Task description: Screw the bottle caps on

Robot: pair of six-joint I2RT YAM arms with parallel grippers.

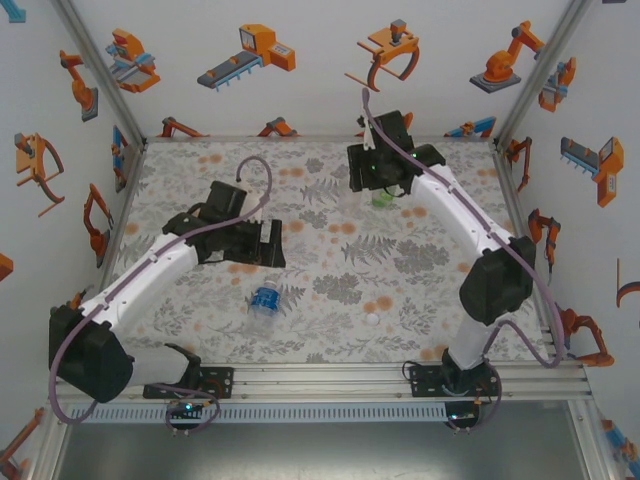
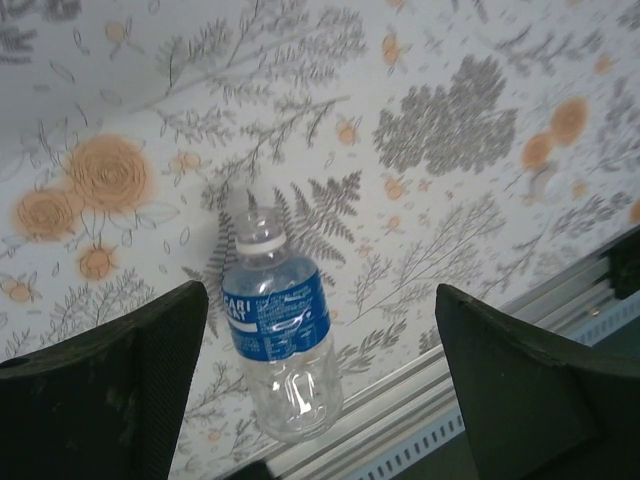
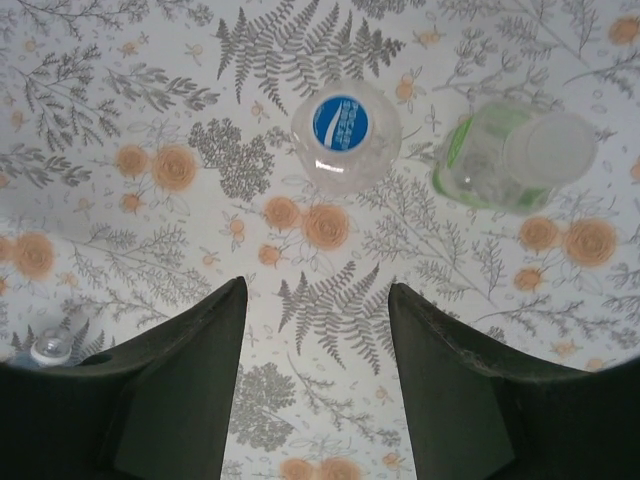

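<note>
From above, the blue-label bottle [image 1: 264, 298] lay on the worktop [image 1: 330, 270], a loose cap [image 1: 372, 320] near its right.

Left wrist: the left tool [image 2: 320, 300] gaped empty above it.

Right wrist: well beyond it, the right tool [image 3: 315, 290] hung open and empty over the colourless bottle [image 3: 340, 170] and green bottle [image 3: 470, 165], both seemingly capped; one seemed left.

Between the fingers of my black left hand [image 2: 320, 300] lies a clear bottle [image 2: 283, 345], blue-labelled. The surface [image 2: 480, 250] is white with grey ferns and orange flowers.
</note>
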